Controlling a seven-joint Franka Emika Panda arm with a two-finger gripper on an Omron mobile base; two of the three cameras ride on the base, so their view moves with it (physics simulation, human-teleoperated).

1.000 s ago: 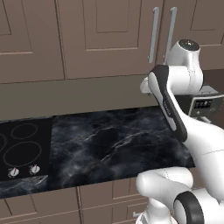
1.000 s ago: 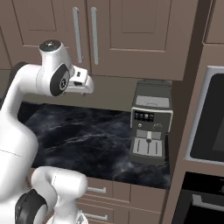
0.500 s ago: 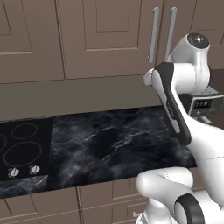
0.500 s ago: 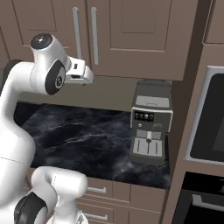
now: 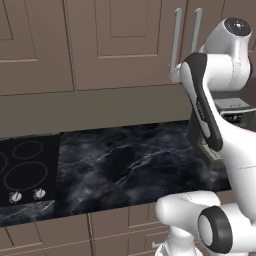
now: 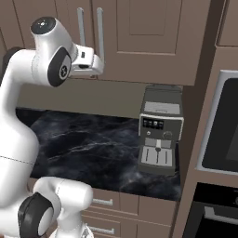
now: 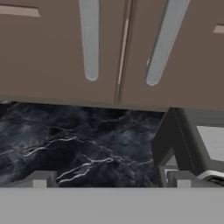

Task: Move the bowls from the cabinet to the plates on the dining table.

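The taupe wall cabinet (image 6: 148, 37) is closed, so the bowls are hidden. Its two long silver bar handles (image 6: 81, 28) hang side by side where the two doors meet. In the right base view my gripper (image 6: 98, 65) is raised just in front of the handles' lower ends. In the hand view the handles (image 7: 89, 43) fill the top, and the gripper (image 7: 110, 179) stands open with nothing between its fingertips (image 7: 41, 179). The plates and the dining table are out of view.
A dark coffee machine (image 6: 159, 135) stands on the black marble counter (image 5: 130, 160) to the right, under the cabinet. A black cooktop (image 5: 22, 170) is set into the counter at the left. A built-in oven (image 6: 223, 125) fills the far right wall.
The arm has lifted the hand up towards the lower ends of the cabinet handles. The gripper has stayed open.
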